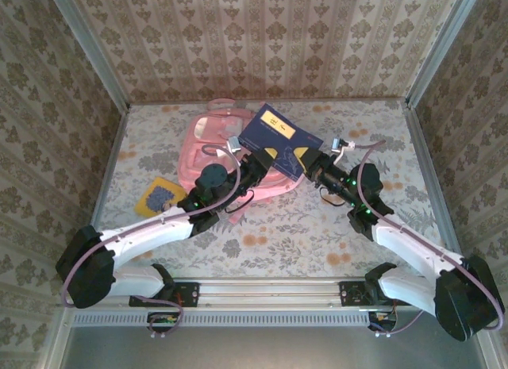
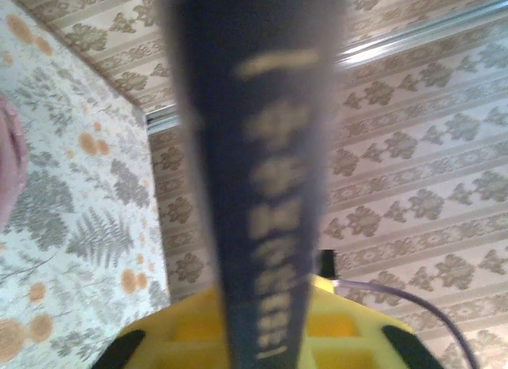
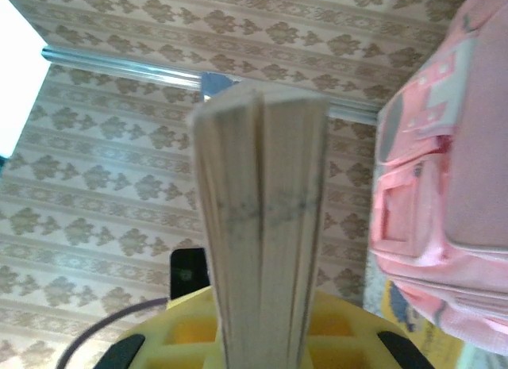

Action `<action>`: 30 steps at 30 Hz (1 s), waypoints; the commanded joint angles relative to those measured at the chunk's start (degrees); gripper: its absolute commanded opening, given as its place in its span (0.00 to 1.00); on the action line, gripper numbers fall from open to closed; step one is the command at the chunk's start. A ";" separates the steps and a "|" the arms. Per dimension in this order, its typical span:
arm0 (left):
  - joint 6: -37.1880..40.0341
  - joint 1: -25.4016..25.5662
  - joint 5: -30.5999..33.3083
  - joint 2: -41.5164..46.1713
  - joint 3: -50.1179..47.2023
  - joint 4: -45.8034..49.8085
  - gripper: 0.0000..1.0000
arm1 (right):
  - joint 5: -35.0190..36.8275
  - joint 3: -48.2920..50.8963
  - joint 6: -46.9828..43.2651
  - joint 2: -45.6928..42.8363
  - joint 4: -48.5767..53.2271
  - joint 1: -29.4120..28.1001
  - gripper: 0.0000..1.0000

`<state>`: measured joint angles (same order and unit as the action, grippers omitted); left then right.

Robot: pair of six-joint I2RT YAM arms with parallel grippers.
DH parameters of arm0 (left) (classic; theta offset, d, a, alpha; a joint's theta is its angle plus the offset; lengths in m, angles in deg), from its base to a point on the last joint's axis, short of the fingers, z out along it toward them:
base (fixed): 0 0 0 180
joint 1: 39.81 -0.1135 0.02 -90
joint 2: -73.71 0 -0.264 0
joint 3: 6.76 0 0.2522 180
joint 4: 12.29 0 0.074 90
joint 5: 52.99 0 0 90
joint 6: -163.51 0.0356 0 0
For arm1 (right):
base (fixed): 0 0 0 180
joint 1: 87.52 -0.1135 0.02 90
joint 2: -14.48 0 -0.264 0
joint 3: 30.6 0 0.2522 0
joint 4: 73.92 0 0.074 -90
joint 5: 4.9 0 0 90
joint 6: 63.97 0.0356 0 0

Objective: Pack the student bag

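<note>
Navy rectangular book [image 1: 279,131] is hanging over the soft pink fabric student bag [image 1: 202,159] lying on the floral table [image 1: 317,234]; left gripper [image 1: 258,159] is clamping its lettered spine, right gripper [image 1: 312,165] its layered paper edges.

One bag [image 1: 198,159]; blue book [image 1: 278,131], likely yellow book [image 1: 161,196]: two.

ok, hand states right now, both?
Left hand: closed on the blue book.
Right hand: closed on the same book.
</note>
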<state>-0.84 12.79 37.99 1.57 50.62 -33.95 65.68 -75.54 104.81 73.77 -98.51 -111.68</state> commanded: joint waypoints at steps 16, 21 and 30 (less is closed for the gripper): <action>41.61 -11.55 -6.98 -18.20 36.54 55.48 0.56 | 10.90 -2.88 -24.74 -19.91 49.33 15.79 0.00; 44.11 -13.12 -11.06 -29.14 45.46 58.13 0.53 | 13.15 -2.14 -27.86 -23.28 54.78 16.88 0.00; 42.43 -13.75 -16.88 -40.26 52.89 59.41 0.46 | 11.76 -0.15 -29.32 -23.78 55.34 18.16 0.00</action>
<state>41.15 -0.88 24.15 -38.25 100.98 23.40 77.22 -76.02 77.12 50.58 -42.95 -94.00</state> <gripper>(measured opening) 0.464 0.127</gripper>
